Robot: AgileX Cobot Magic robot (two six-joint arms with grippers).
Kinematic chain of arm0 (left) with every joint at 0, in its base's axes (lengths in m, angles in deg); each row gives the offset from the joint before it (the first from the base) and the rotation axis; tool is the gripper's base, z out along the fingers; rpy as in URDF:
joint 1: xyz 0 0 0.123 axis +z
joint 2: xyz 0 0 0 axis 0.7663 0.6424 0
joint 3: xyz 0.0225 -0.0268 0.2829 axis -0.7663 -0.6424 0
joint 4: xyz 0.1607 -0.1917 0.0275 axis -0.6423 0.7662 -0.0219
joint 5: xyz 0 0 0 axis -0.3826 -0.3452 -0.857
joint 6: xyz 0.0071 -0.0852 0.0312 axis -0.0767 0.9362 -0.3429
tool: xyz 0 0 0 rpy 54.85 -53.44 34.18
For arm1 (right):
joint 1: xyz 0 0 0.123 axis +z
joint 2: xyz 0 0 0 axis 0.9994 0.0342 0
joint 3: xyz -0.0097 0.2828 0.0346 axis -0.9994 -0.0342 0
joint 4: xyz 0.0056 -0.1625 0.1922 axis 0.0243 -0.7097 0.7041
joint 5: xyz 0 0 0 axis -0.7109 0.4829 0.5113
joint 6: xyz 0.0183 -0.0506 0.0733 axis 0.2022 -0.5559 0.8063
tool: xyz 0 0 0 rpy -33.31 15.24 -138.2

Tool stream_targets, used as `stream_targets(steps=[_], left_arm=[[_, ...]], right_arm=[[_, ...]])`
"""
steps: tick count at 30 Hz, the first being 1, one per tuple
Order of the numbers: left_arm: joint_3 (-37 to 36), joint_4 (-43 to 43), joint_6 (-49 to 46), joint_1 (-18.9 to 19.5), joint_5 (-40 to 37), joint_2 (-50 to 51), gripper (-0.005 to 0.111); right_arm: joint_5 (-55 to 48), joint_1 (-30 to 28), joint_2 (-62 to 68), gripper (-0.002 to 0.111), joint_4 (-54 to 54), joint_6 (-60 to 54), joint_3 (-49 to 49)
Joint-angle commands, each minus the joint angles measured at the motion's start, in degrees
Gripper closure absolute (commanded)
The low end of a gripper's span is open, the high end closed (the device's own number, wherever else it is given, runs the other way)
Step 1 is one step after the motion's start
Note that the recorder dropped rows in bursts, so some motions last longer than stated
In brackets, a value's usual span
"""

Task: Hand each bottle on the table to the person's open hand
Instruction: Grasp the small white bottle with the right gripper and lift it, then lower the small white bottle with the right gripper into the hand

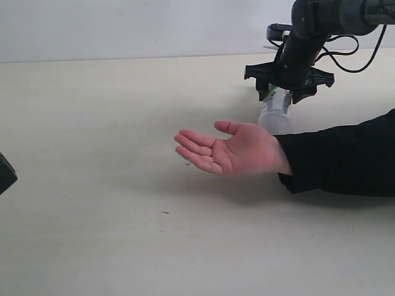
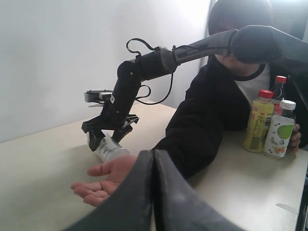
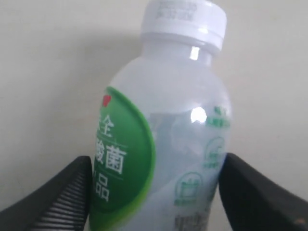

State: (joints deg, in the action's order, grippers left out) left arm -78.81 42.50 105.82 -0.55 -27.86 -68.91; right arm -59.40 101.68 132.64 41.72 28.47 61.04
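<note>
Since the right hand [image 1: 281, 94] has its two black fingers clamped on the lower body of the small translucent plastic bottle with the white-green label and white cap [image 3: 178, 120], I'd say the grab is sorted and only the handover is left. The bottle lies on the desk under that hand, cap end away from the palm, base end just behind the heel of the person's open hand [image 1: 237, 151]. I can't tell if the cap touches the pale beige wood-look desk [image 1: 92, 123], because the right hand is in the way.

The left hand [image 2: 154, 161] sits well apart, its fingers pressed together on nothing.

What could go wrong, imo:
- That body is smooth and rounded, so it could twist or slide out between the fingers.
- If the right hand lets go where it is now, the bottle is left behind the palm and probably rolls.
- The wide black crossbar above the fingers is close to the wrist and the black sleeve [image 1: 345, 157], so a low move could bump them.

There's plenty of bare desk beyond the fingertips of the palm. The sleeve side is the tight one. The three other small bottles [image 2: 269, 125] stand by the person, well clear of the right hand.
</note>
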Motion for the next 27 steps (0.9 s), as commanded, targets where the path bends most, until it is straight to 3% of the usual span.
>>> stream_targets(steps=[1,7,21,27], left_arm=[[-0.08,-0.25,-0.09,0.05,0.31,-0.32,0.106],[-0.08,-0.25,-0.09,0.05,0.31,-0.32,0.106],[-0.08,-0.25,-0.09,0.05,0.31,-0.32,0.106],[-0.08,-0.25,-0.09,0.05,0.31,-0.32,0.106]], right_arm=[[1.08,0.02,-0.02,0.061,-0.56,0.98,0.44],[1.67,0.02,-0.02,0.108,-0.75,0.98,0.44],[4.77,0.02,-11.17,0.108,-0.52,0.87,0.44],[-7.95,0.02,-19.73,0.108,10.89,-14.3,0.44]])
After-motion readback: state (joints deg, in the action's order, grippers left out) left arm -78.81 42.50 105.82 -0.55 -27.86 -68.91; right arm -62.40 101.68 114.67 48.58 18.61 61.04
